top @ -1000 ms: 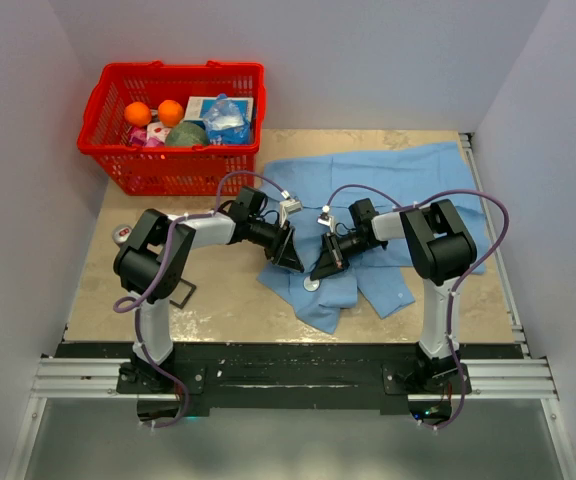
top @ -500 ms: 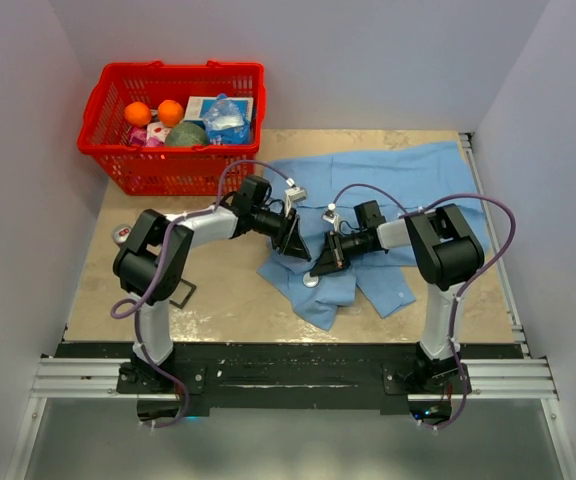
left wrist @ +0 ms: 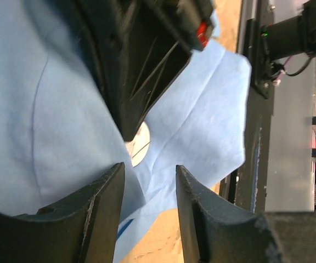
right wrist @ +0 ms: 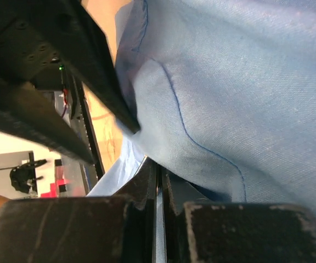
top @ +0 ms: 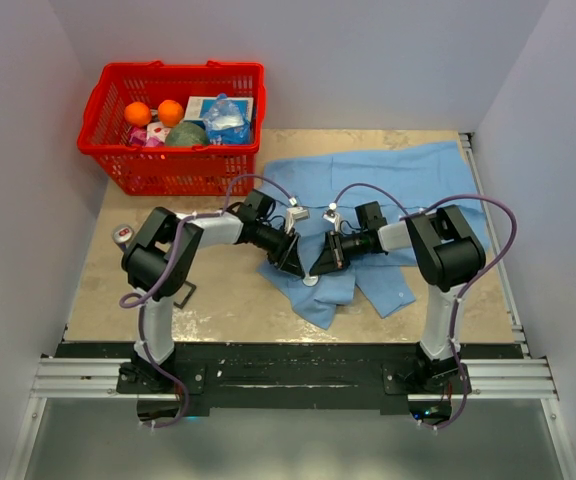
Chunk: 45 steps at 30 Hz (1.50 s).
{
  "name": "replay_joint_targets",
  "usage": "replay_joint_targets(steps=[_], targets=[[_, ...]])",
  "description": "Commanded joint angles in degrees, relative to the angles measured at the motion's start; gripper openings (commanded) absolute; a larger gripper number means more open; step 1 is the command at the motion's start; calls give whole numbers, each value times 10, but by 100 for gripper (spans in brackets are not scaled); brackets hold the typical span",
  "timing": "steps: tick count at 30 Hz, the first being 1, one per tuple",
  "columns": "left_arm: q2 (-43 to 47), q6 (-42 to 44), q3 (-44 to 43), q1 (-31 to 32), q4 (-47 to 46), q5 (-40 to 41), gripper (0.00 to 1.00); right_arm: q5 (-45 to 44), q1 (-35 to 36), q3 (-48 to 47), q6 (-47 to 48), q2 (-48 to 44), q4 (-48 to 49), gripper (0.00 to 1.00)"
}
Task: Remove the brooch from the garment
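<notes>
The garment (top: 398, 175) is a light blue shirt spread over the right half of the table. The brooch (top: 311, 281) is a small round disc on the shirt's near-left flap, showing a pale face crossed by a thin line (left wrist: 141, 147). My right gripper (top: 319, 270) is shut, pinching a fold of the cloth (right wrist: 246, 82) right beside the brooch. Its fingers (left wrist: 141, 82) hide the disc's upper right. My left gripper (top: 292, 266) faces it from the left, open about halfway (left wrist: 150, 167), with nothing between its fingers and the brooch just ahead.
A red basket (top: 173, 165) holding oranges and packets stands at the back left. A small round silver-and-red thing (top: 121, 235) lies on the table left of my left arm, and a black square frame just right of the arm's upright part. The table's near edge is close below the flap.
My left gripper has swung in and down toward the brooch, and its jaws have narrowed. My right gripper stays shut on the cloth, almost still.
</notes>
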<state>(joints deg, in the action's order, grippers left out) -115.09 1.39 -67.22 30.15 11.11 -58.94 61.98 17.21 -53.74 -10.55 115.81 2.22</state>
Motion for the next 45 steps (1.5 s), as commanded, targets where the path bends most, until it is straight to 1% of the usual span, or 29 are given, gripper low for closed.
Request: replay_joint_targets(steps=[1, 3, 6, 8, 11, 16, 19, 21, 23, 24, 25, 26, 29, 33, 39, 45], targets=[[-15, 1, 5, 3, -24, 40, 48, -96, -3, 18, 21, -14, 26, 0], [-28, -3, -4, 5, -27, 48, 50, -99, -4, 21, 19, -15, 27, 0], [-44, -1, -10, 10, -32, 89, 53, -100, -3, 21, 19, -16, 26, 0], [-49, -6, -10, 12, -46, 114, 54, -102, -3, 23, 21, -20, 25, 0], [-56, -1, -18, 18, -51, 129, 54, -103, -4, 25, 22, -23, 26, 0], [-34, 48, -5, 36, -52, 185, 54, -101, -3, 27, 23, -25, 26, 0], [-27, 69, 7, 41, -51, 197, 52, -88, -4, 29, 24, -26, 32, 0], [-22, 68, 14, 40, -57, 182, 52, -64, -7, 34, 25, -30, 44, 0], [4, 58, 41, 34, -94, 154, 52, -46, -11, 40, 23, -37, 50, 0], [15, 53, 52, 30, -116, 120, 52, -32, -14, 42, 21, -39, 55, 0], [35, 40, 70, 27, -155, 103, 52, -7, -16, 43, 16, -39, 58, 0], [43, 34, 74, 26, -166, 88, 53, 2, -18, 43, 17, -40, 58, 0], [43, 17, 64, 23, -163, 47, 53, 39, -23, 44, 11, -49, 70, 0], [24, 5, 57, 21, -164, 2, 53, 52, -23, 35, 33, -54, 39, 0], [-9, -8, 35, 22, -164, -36, 52, 65, -21, 29, 39, -59, 33, 0], [-28, -2, 26, 22, -164, -22, 51, 69, -21, 30, 29, -58, 42, 0]])
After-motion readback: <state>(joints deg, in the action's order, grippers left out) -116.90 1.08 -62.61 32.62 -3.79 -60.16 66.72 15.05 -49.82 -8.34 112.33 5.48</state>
